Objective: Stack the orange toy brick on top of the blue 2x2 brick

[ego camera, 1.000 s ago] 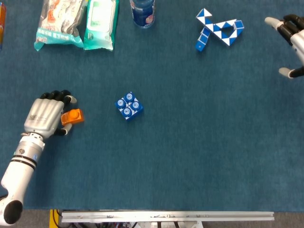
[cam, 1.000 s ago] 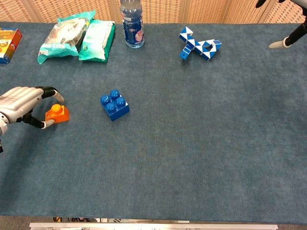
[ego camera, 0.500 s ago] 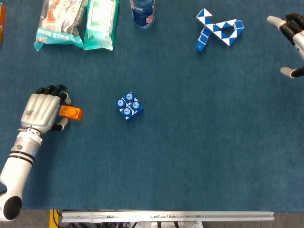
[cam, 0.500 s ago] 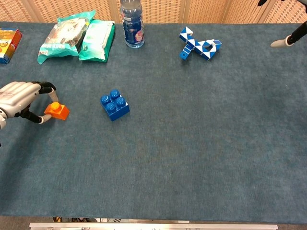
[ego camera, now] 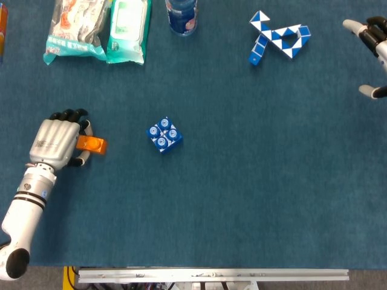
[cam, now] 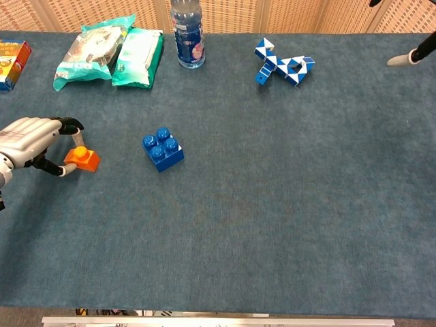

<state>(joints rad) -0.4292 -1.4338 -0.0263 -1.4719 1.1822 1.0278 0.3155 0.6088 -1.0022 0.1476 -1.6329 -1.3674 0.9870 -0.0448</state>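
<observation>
Your left hand (ego camera: 56, 140) lies low at the table's (ego camera: 242, 199) left side, forearm angled in from the lower corner, thumb and fingers pinching the orange toy brick (ego camera: 91, 144). The blue 2x2 brick (ego camera: 164, 135) sits apart to its right, studs up. Your right hand (ego camera: 370, 43) shows at the far right edge, fingers spread, holding nothing.

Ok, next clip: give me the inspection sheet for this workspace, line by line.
Surface: blue cloth table.
Job's things: orange brick pinched by left hand; blue 2x2 brick apart, studs bare.
Clutter: snack pack, pack of wet wipes, bottle, blue-white twist puzzle, box at the far left edge.
Hands: right hand at the far right edge, fingers apart, holding nothing.
Cables: nothing seen.
Surroundings: slatted wall behind.
</observation>
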